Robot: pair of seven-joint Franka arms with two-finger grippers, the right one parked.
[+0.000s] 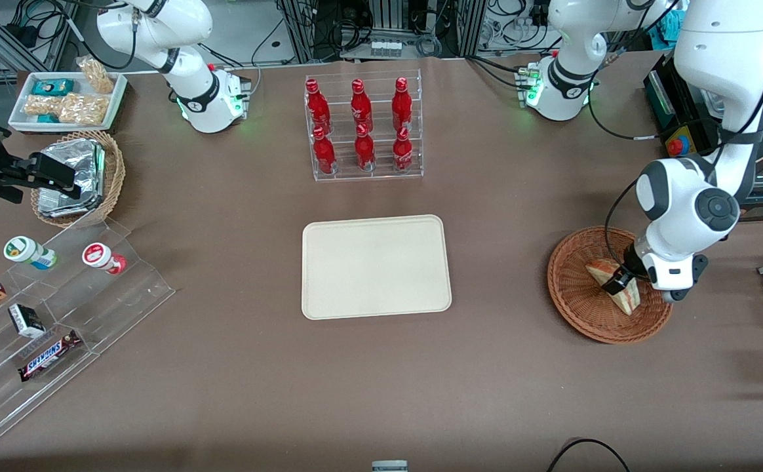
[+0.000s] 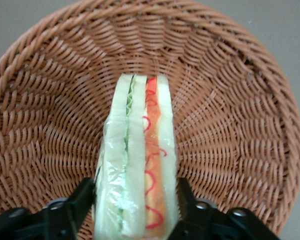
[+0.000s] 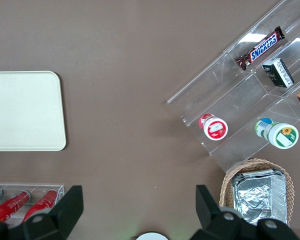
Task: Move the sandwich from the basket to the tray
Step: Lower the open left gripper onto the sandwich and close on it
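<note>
Left wrist view: the gripper (image 2: 135,200) is down in the basket (image 2: 230,115), its fingers (image 2: 82,200) pressed against both bread faces of the sandwich (image 2: 137,150) — jaws closed on the wedge, which stands on edge on the wicker. The tray (image 1: 376,267) lies well apart, toward the table's middle. Risks, as I judge them: the slick clear wrap may slip during the lift, or a hard squeeze may crush the soft bread — spilling filling.
</note>
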